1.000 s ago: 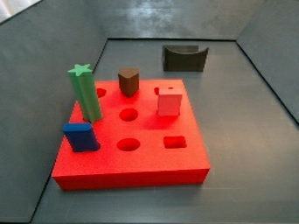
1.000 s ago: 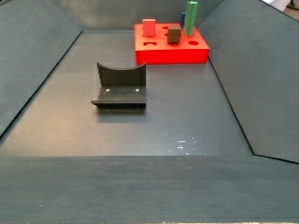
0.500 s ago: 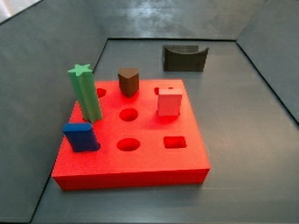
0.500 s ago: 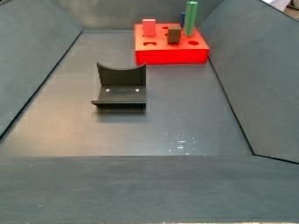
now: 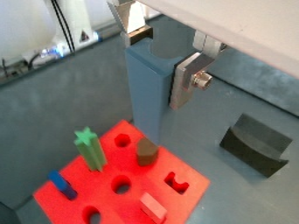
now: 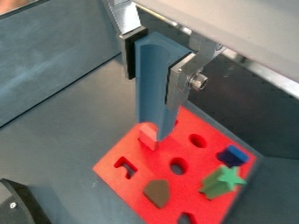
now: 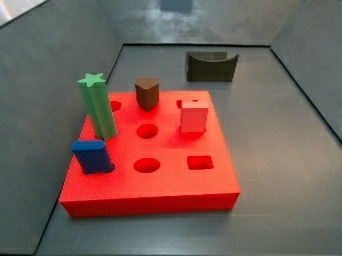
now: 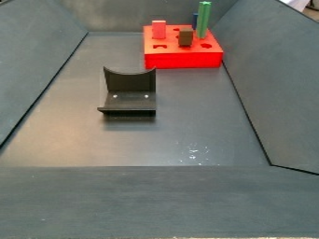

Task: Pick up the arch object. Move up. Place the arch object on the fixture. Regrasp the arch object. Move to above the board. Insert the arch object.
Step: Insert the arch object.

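High above the board [image 5: 117, 188], the gripper [image 6: 156, 54] has its fingers [image 5: 187, 80] clamped on the grey-blue arch object [image 6: 155, 87], which hangs upright with its lower end well clear of everything; neither side view shows the gripper. On the board stand a green star peg [image 7: 95, 105], a brown peg [image 7: 147, 93], a pink block [image 7: 193, 117] and a blue block [image 7: 91, 156], with open holes between them. The fixture [image 8: 127, 91] sits alone on the grey floor [image 8: 162, 140], well apart from the board, inside sloping walls, with nothing on it
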### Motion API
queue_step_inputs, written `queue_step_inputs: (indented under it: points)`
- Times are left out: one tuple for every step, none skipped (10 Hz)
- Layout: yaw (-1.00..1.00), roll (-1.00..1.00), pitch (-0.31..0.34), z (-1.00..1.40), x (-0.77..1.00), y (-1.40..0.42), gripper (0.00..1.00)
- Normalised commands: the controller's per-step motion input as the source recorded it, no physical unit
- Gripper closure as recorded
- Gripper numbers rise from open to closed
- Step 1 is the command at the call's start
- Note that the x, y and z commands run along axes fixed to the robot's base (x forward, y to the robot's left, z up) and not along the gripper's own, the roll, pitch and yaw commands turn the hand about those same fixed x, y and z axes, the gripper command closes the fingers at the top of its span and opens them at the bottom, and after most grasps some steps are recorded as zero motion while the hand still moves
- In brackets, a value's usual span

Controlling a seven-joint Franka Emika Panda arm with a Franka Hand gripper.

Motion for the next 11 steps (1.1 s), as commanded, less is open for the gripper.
queue_step_inputs:
  points:
    - [0.25,-0.10,-0.087,-0.87,0.29,0.13,1.00]
    - [0.17,0.00,-0.027,-0.71,0.41,0.06,1.00]
    - [0.10,0.13,0.000,-0.62,0.50,0.02,1.00]
    - [0.08,0.18,0.000,-0.62,0.45,0.11,1.00]
    - [0.07,-0.03,-0.087,-0.77,0.24,0.30,1.00]
    - [0.08,-0.05,-0.116,-0.69,0.10,0.35,1.00]
    - [0.05,-0.19,-0.179,-0.67,-0.01,0.41,1.00]
    - [0.03,-0.30,-0.186,-0.50,-0.09,0.35,1.00]
    - [0.01,-0.19,-0.183,-0.51,-0.20,0.29,1.00]
    - [0.00,-0.01,-0.164,-0.50,-0.30,0.06,1.00]
    - [0.00,0.00,-0.104,-0.45,-0.12,0.00,1.00]
